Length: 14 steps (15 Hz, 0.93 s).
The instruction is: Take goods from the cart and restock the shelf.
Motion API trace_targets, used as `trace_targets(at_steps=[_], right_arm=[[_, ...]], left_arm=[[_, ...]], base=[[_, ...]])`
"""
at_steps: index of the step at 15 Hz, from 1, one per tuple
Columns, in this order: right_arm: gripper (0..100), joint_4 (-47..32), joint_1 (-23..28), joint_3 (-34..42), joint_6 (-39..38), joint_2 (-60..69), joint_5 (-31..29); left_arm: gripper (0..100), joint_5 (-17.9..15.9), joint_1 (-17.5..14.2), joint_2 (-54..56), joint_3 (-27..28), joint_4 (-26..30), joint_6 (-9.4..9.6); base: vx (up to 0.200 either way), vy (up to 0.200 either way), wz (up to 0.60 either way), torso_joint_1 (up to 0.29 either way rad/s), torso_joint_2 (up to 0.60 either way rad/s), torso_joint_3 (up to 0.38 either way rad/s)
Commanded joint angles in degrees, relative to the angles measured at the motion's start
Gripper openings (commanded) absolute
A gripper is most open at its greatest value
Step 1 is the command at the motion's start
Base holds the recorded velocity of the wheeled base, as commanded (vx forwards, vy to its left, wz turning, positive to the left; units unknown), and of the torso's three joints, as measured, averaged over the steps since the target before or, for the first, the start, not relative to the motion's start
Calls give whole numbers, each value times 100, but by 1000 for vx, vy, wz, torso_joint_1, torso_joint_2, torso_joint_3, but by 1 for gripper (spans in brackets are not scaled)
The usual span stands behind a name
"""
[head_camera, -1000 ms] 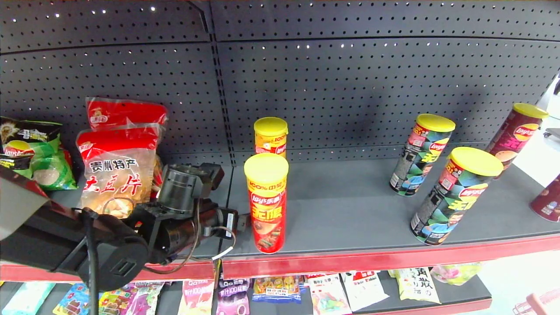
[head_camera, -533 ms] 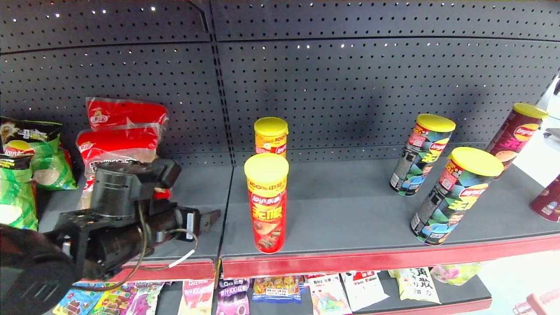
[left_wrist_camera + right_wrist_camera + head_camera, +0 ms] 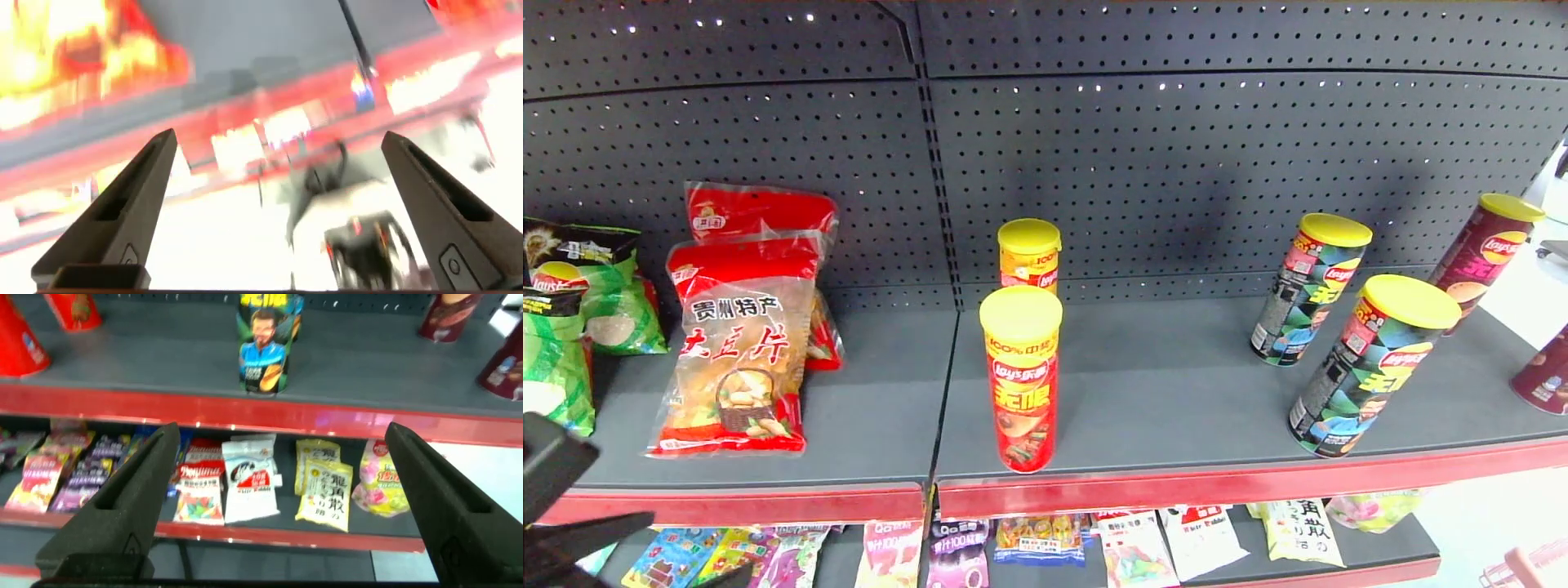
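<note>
A tall red can with a yellow lid stands near the front edge of the grey shelf, and a second one stands behind it. A red bag of crisps leans further left. My left gripper is open and holds nothing, hanging above and in front of the shelf's red lip. My left arm shows at the lower left corner. My right gripper is open and holds nothing, low in front of the shelf, facing a green-and-black can.
Two green-and-black cans and a maroon can stand on the right. Green bags sit at the far left. Small snack packets fill the lower shelf. Bare shelf lies between the red and green cans.
My left arm has pulled back from beside the front red can, up and to the left off the shelf. This uncovers the red bag. The cans have not moved.
</note>
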State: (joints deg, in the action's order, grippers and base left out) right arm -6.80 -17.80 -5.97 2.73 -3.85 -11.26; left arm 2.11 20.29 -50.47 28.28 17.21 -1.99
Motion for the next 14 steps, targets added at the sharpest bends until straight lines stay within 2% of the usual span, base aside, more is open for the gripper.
trace_targets(at_steps=[1, 4, 7, 14], right_arm=[[100, 39, -83, 158, 35, -212, 45], [100, 39, -83, 167, 35, -274, 37], [100, 47, -83, 158, 96, -186, 28], [100, 47, -92, 158, 96, 42, 28]], left_arm=[[100, -149, -69, 1391, 257, 625, 23], [100, -105, -86, 1602, 248, 617, 32], [100, -53, -86, 1716, 204, 625, 23], [100, -44, -86, 1786, 213, 573, 58]], base=[[0, 0, 0, 0, 0, 0], [0, 0, 0, 0, 0, 0], [-200, 0, 0, 2, 4, 1], [0, 0, 0, 0, 0, 0]])
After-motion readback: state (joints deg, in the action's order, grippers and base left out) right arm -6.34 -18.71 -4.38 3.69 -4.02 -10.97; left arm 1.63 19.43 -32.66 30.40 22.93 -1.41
